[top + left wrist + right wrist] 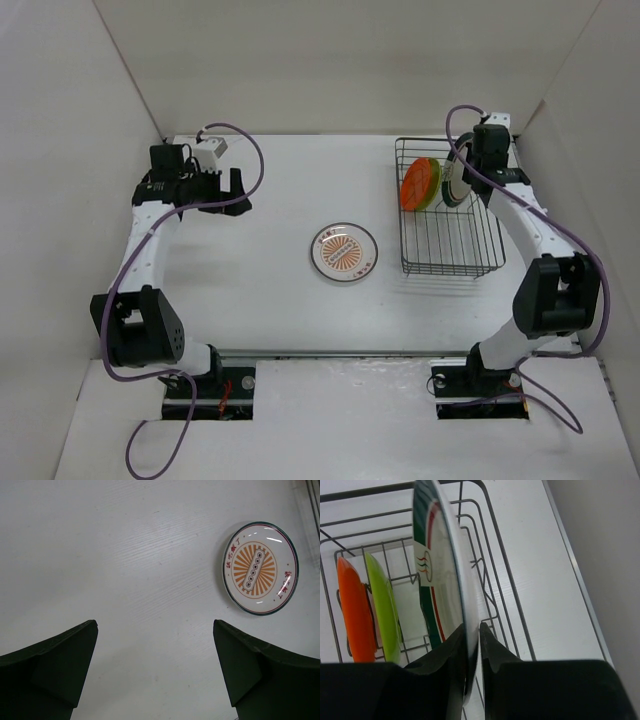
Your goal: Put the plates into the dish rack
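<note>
Over the far end of the dish rack, we are pinching the green-rimmed plate with the right gripper. Its fingers are clamped on the plate's edge and are holding it upright. The plate is standing just beside the lime plate, and the orange plate is sitting past that, both on edge in the rack. We are judging this as the third plate being seated. Whether its lower edge is resting on the wire grid we cannot tell, since the fingers are hiding it.

The next move is probably calling for a small descent between the prongs, then letting go without tipping the plate onto its lime neighbour. After that only the patterned plate is waiting. It is lying flat on the table, near the rack's left side.

The left gripper is hovering over bare table with its fingers spread wide and holding nothing.

As for writing, red characters are running around the patterned plate's rim — too small for us to read with confidence. The green-rimmed plate is showing only a small wavy red-and-green emblem, with no words.
</note>
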`<state>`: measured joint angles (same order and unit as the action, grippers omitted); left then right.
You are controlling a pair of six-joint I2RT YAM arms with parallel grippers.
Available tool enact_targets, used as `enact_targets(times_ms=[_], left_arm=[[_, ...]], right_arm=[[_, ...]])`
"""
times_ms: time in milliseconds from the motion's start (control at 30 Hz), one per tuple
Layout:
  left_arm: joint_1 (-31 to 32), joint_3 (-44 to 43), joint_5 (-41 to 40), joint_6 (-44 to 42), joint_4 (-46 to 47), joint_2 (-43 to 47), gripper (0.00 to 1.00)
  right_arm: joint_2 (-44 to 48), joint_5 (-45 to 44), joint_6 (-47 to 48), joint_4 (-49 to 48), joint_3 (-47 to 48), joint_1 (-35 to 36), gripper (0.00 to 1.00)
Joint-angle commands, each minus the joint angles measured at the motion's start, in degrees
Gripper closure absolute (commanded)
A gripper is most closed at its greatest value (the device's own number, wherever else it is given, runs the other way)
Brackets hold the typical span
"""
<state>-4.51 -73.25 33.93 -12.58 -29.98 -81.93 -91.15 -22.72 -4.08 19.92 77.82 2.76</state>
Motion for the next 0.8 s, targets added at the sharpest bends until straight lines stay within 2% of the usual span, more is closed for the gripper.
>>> enact_targets(times_ms=[0,33,100,267,300,433,533,633,767], left_arm=[[0.5,1.4,6.0,-0.5,0.8,-0.4,0.0],[0.5,1.4,7.1,-0.5,0.8,-1.3,0.0],[2.0,2.0,9.7,-1.0,0.8,-1.8,0.0],[8.0,4.7,11.2,-1.0,3.0,-2.9,0.0],[9.3,5.3,11.2,-1.0,3.7,-2.9,0.0],[15.6,4.4,10.6,-1.0,3.7,-6.2,0.0],[16.8,2.1,11.2,-1.6,4.2,-9.9,0.0],[18.4,-1.0,12.5,-2.4,3.4,-14.8,0.0],[20.7,-4.5,14.1,-3.2,0.5,-21.8,0.0]], right_arm=[[-0.8,-2.3,-0.5,-3.4,1.9,1.3,0.78],[-0.8,-2.3,-0.5,-3.4,2.5,1.3,0.77],[-0.8,-2.9,-0.5,-3.4,2.5,1.8,0.63],[-0.1,-3.9,0.0,-1.8,4.4,1.8,0.6],[0.7,-4.4,0.0,-1.8,4.4,1.8,0.48],[2.6,-7.2,0.0,0.1,6.8,1.8,0.34],[6.2,-8.5,-1.8,1.3,7.3,1.8,0.25],[11.6,-6.6,-3.5,2.6,6.6,1.8,0.24],[19.7,5.7,-4.0,0.6,1.6,2.6,0.24]])
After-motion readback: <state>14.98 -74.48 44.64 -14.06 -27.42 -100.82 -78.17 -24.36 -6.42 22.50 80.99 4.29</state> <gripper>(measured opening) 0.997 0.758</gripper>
